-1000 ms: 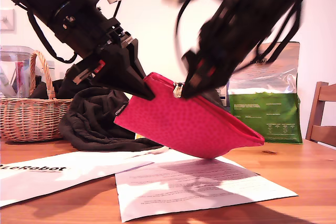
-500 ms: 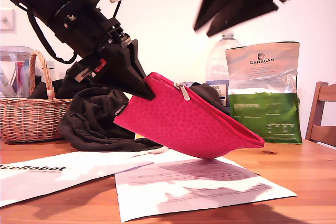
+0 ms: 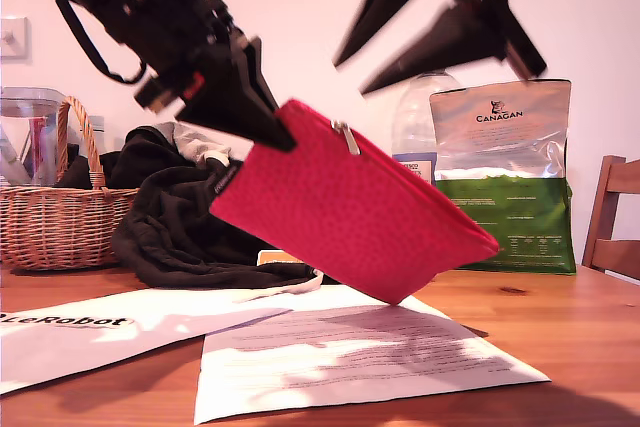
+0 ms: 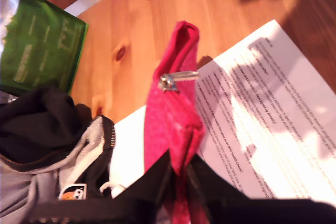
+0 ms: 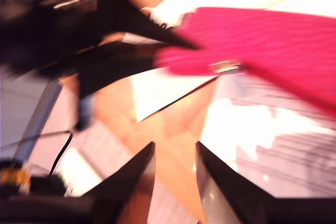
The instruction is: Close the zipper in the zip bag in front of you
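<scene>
Nearest the exterior camera, printed paper sheets [image 3: 360, 362] lie flat on the wooden table [image 3: 580, 327]. Above them the zip bag [image 3: 345, 207] hangs tilted in the air, its lowest corner just over the paper, its upper corner pinched in the closed jaws of the first gripper [image 3: 268, 129], which reaches in from the exterior view's left. The zipper [image 3: 400, 172] runs along the bag's upper edge, its silver pull tab [image 3: 346, 137] near the gripped end. The second gripper [image 3: 355, 72], blurred, hovers above the bag with its jaws apart, holding nothing. Behind lie dark clothing [image 3: 175, 217], a wicker basket [image 3: 55, 217], a clear bottle [image 3: 415, 132] and a Canagan bag [image 3: 505, 182].
</scene>
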